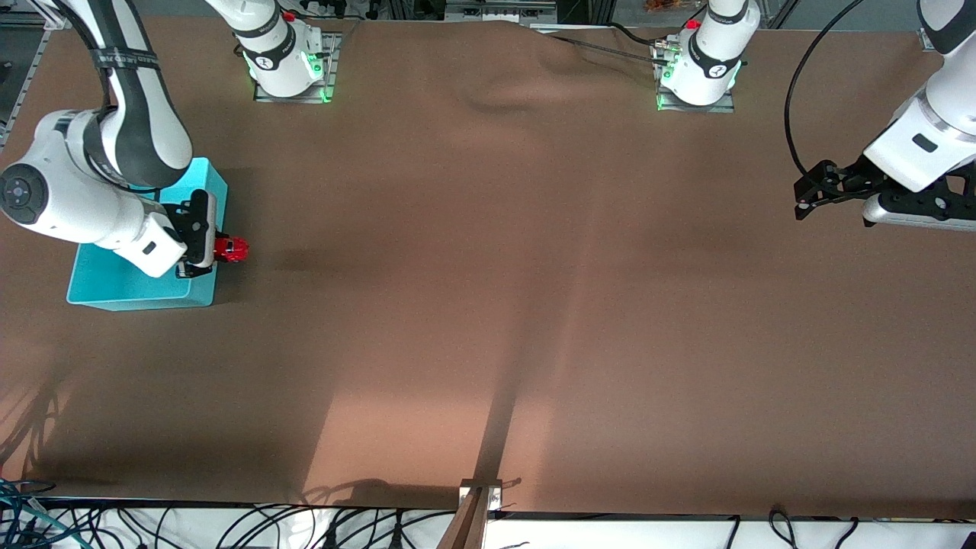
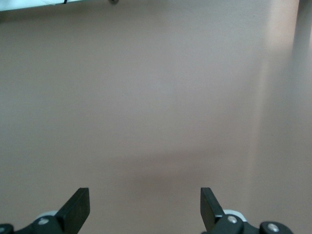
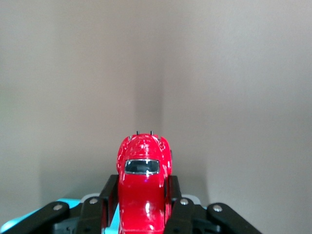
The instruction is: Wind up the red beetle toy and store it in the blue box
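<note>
The right arm bends low over the blue box (image 1: pixel 99 282), hiding much of its inside — only its rim and corners show. The right gripper (image 1: pixel 216 252) has its fingers (image 3: pixel 108 195) clamped on the red beetle toy (image 1: pixel 231 249), held just past the box's rim toward the left arm's end. The left gripper (image 1: pixel 814 192) waits above bare bench (image 1: pixel 488 305), fingers (image 2: pixel 78 207) spread wide — no readable writing.

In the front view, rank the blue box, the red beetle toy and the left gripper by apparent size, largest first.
1. blue box, partly hidden by the right arm
2. left gripper, raised, so it looks bigger
3. red beetle toy
</note>
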`<state>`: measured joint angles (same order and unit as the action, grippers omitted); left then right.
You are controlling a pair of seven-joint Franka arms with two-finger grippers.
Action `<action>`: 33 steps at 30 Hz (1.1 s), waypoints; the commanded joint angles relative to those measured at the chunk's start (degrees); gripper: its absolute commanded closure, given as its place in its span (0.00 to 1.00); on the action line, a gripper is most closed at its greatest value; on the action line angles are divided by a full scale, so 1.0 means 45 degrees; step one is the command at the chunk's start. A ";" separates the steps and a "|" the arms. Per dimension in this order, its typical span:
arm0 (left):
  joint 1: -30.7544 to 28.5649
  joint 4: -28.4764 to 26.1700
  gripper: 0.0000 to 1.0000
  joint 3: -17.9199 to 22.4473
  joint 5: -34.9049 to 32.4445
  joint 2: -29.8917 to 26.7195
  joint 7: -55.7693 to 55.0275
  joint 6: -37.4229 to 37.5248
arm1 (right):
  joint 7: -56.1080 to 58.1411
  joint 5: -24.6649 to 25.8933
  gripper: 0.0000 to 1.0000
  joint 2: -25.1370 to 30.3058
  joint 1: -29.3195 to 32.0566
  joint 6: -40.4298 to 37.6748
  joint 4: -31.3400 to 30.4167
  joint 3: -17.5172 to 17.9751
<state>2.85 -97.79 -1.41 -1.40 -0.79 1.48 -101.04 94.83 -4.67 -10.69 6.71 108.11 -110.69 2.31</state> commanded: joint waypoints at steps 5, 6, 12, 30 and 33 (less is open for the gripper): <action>-0.0067 0.0129 0.00 -0.0039 0.0038 0.0098 -0.0035 0.0069 | 0.2458 -0.0037 0.85 0.0832 0.0090 -0.1524 -0.0128 -0.1937; -0.0067 0.0129 0.00 -0.0039 0.0037 0.0098 -0.0035 0.0069 | 0.2809 -0.0037 0.85 0.0852 0.0090 -0.1524 -0.0187 -0.2171; -0.0067 0.0129 0.00 -0.0039 0.0038 0.0098 -0.0035 0.0069 | 0.4529 -0.0037 0.85 0.0832 0.0090 -0.1252 -0.0889 -0.3539; -0.0067 0.0481 0.00 -0.0058 0.0037 0.0040 -0.0074 0.0225 | 0.6211 -0.0194 0.85 0.0716 0.0090 0.2029 -0.4171 -0.5122; -0.0067 0.0500 0.00 -0.0058 0.0037 0.0040 -0.0074 0.0265 | 0.6211 -0.0194 0.85 0.0598 0.0110 0.2381 -0.4405 -0.5142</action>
<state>2.85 -96.50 -1.39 -1.40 -0.45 1.47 -100.98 121.60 -4.66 -8.40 7.36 116.09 -128.11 -20.32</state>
